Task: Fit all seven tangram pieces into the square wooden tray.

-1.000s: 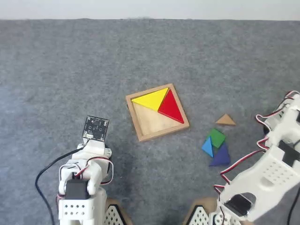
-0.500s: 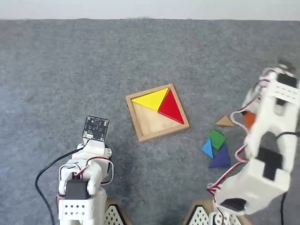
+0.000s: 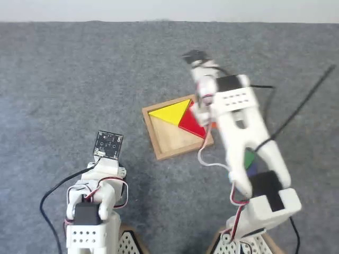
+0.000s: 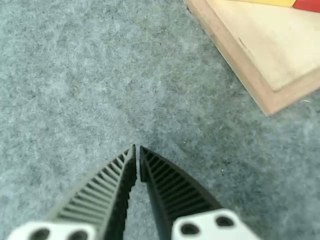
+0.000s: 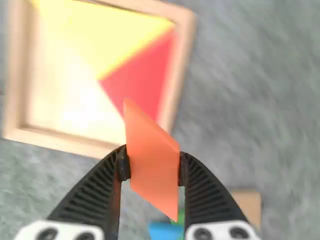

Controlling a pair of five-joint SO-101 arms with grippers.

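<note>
The square wooden tray [image 3: 159, 151] lies mid-table with a yellow triangle [image 3: 170, 112] and a red triangle [image 3: 190, 123] in its far half. My right gripper [image 3: 205, 119] hangs over the tray's right rim, shut on an orange parallelogram [image 5: 150, 167] held on edge between the fingers. Below it in the right wrist view are the tray rim [image 5: 182, 75], the red triangle [image 5: 135, 85] and the yellow triangle [image 5: 100, 35]. My left gripper [image 4: 137, 150] is shut and empty, low over the carpet near a tray corner [image 4: 270, 100].
A green piece [image 3: 247, 157] and a purple piece [image 3: 253, 169] lie right of the tray, partly under the right arm. Green and blue bits [image 5: 165, 227] and a tan piece [image 5: 247, 202] lie on the carpet. The left arm [image 3: 95, 196] stays at the front left.
The right arm has swung from the table's right edge to the tray's right side, carrying the orange piece. The left arm has not moved.
</note>
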